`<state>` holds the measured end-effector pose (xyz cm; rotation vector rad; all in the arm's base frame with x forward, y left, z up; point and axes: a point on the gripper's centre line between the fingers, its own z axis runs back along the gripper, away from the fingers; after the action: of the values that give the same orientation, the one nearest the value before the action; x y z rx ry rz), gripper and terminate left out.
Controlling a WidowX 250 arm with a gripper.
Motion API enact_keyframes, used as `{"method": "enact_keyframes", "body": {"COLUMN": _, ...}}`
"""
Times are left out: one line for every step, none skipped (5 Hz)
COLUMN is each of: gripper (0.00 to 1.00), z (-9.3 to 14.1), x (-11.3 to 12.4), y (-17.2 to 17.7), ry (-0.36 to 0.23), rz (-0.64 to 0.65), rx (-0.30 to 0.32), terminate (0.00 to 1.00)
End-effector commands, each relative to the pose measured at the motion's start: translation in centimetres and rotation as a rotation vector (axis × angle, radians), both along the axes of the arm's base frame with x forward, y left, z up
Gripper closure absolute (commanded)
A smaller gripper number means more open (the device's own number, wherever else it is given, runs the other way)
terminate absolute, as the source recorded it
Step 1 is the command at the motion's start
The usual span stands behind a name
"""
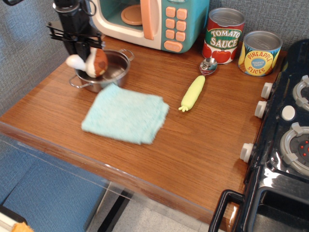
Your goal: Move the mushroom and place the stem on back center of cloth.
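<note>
- observation.image looks down on a wooden counter [203, 145]: its left edge meets grey wall fabric, its front edge runs along the bottom, and a black toy stove [285, 145] borders its right edge.
- At the back left corner the black gripper [87, 57] hangs above a small steel pot [108, 72], closed on the mushroom [91, 62].
- The mushroom is held tilted, clear of the counter, its reddish-brown cap [100, 62] turned right and its fat white stem [76, 61] pointing left over the pot's left rim.
- Just in front of the pot the teal cloth [126, 113] lies flat and blurred, its back edge touching or nearly touching the pot.
- Behind the pot stands a toy microwave [154, 21] along the back edge.
- Right of the cloth, bare wood separates it from a yellow-handled spoon [195, 87].
- Two cans, tomato sauce [223, 35] and pineapple slices [259, 52], sit at the back right.
- The front half of the counter is open wood.
</note>
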<state>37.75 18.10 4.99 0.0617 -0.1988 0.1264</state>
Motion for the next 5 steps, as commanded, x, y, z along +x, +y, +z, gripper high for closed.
{"method": "enact_keyframes", "body": {"gripper": 1.0, "z": 9.4, "x": 1.4, "y": -2.7, "ry": -0.195, "rz": 0.079, "rx": 0.105, "terminate": 0.0}}
{"method": "enact_keyframes", "body": {"gripper": 1.0, "z": 9.1, "x": 2.7, "y": -6.3, "ry": -0.183, "rz": -0.021, "rx": 0.082, "terminate": 0.0}}
{"method": "enact_keyframes", "body": {"gripper": 1.0, "z": 8.0, "x": 3.8, "y": -10.5, "ry": -0.155, "rz": -0.133, "rx": 0.041, "terminate": 0.0}}
{"method": "enact_keyframes", "body": {"gripper": 1.0, "z": 7.2, "x": 4.4, "y": -13.7, "ry": -0.129, "rz": -0.202, "rx": 0.04, "terminate": 0.0}}
{"method": "enact_keyframes", "body": {"gripper": 0.0, "z": 7.1, "x": 4.6, "y": -14.3, "ry": -0.123, "rz": -0.193, "rx": 0.029, "terminate": 0.0}}
